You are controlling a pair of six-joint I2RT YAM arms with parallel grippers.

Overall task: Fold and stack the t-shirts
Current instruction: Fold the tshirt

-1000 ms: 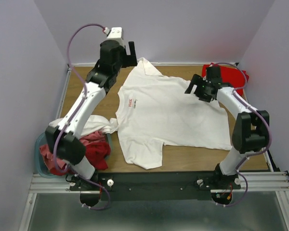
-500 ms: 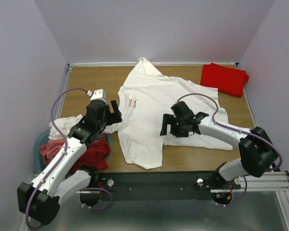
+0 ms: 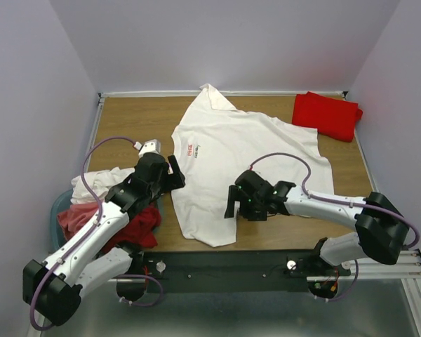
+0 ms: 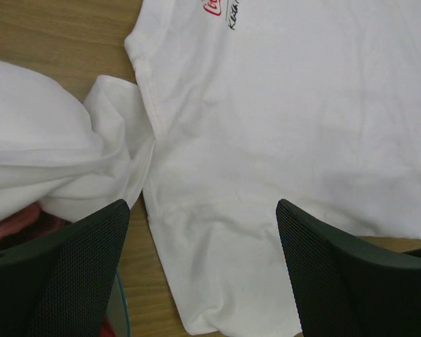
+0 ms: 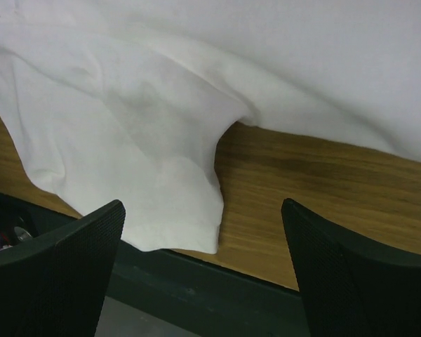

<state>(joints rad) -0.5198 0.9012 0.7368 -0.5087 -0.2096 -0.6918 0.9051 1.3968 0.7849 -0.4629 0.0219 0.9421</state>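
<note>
A white t-shirt [image 3: 252, 158] with a small red printed graphic [image 3: 190, 149] lies spread flat on the wooden table. A folded red t-shirt [image 3: 326, 114] rests at the back right corner. More t-shirts, white [image 3: 102, 184], pink and red [image 3: 137, 221], are heaped at the left. My left gripper [image 3: 174, 173] hovers open over the spread shirt's left edge [image 4: 196, 232], holding nothing. My right gripper [image 3: 231, 203] is open above the near sleeve [image 5: 147, 161], also holding nothing.
A pale blue tub [image 3: 58, 210] under the heap sits at the table's left near corner. A black rail [image 5: 196, 295] runs along the table's near edge [image 3: 266, 242], just below the sleeve. Purple walls close in on three sides.
Both arms have swung from the back of the table toward the near side. The left gripper now sits at the shirt's left edge, the right one over the near sleeve.
</note>
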